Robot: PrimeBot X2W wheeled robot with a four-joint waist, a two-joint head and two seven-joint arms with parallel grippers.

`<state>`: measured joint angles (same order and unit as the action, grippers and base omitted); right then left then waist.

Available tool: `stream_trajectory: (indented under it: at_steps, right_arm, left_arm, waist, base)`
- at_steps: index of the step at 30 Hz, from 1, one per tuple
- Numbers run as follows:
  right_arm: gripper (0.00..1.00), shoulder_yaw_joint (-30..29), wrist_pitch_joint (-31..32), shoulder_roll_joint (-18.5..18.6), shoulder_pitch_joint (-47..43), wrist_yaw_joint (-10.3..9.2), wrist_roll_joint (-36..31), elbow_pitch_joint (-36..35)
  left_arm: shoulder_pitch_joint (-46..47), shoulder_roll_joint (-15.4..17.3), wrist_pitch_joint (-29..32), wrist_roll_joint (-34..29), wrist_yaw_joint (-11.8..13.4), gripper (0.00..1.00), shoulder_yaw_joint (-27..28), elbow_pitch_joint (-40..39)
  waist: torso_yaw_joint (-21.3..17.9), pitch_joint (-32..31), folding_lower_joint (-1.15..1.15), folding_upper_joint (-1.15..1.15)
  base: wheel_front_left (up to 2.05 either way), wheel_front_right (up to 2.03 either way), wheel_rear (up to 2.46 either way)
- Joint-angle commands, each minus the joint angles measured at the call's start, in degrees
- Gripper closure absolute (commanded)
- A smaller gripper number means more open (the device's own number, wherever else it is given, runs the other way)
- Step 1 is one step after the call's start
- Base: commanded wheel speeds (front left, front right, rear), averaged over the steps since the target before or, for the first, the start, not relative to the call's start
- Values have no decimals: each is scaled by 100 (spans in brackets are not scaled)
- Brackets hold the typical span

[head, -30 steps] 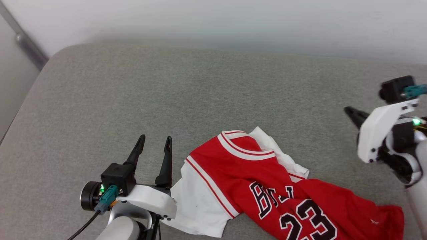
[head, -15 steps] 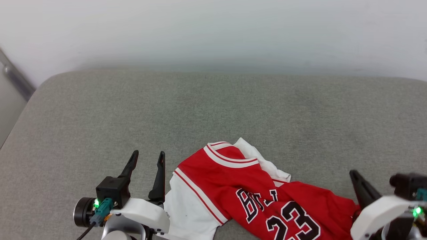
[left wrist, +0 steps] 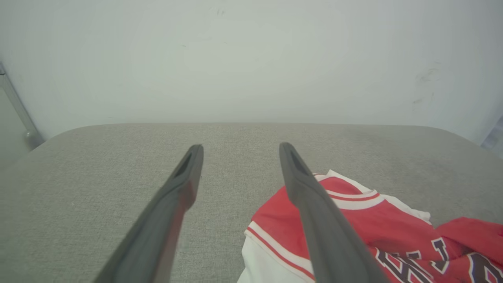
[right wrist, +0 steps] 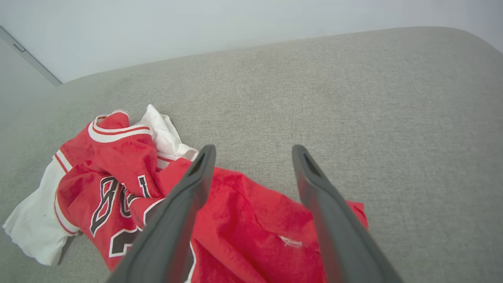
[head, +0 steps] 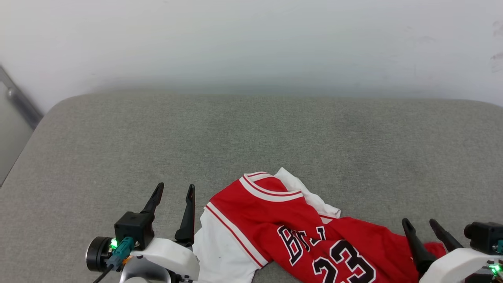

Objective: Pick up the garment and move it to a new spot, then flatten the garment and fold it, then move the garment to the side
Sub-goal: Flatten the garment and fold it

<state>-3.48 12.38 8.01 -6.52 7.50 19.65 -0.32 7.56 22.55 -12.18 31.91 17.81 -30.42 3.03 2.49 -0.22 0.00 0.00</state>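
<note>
Lying crumpled, the red jersey [head: 275,212] runs collar upper-left to hem lower-right; left gripper [head: 174,190] and right gripper [head: 419,225] flank it, fingers apart.

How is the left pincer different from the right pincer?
The left pincer points over bare grey cushion beside the white sleeve of the jersey; the right pincer hangs over the jersey's red end. In the head view the left pincer's fingers lean right, the right pincer's lean left. Both are open and empty.
</note>
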Motion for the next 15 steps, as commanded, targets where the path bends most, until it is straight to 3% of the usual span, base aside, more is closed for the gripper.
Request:
stream_trajectory:
  at_steps: [1, 8, 15]
  right_arm:
    - [0, -13, 39, 34, 117, -2, 67, 25]
    - [0, 11, 776, 386, 817, -1, 437, 420]
    - [0, 615, 2331, 942, 2018, -2, 886, 1168]
  left_arm:
    - [19, 9, 16, -41, 3, 0, -6, -23]
    - [127, -35, -43, -53, 31, 0, 3, -68]
    - [380, -138, -131, -81, -115, 0, -12, 21]
  waist:
    - [44, 6, 0, 0]
    - [299, 229, 0, 0]
    - [640, 560, 0, 0]
  base:
    - [0, 0, 0]
    - [0, 0, 0]
    - [0, 0, 0]
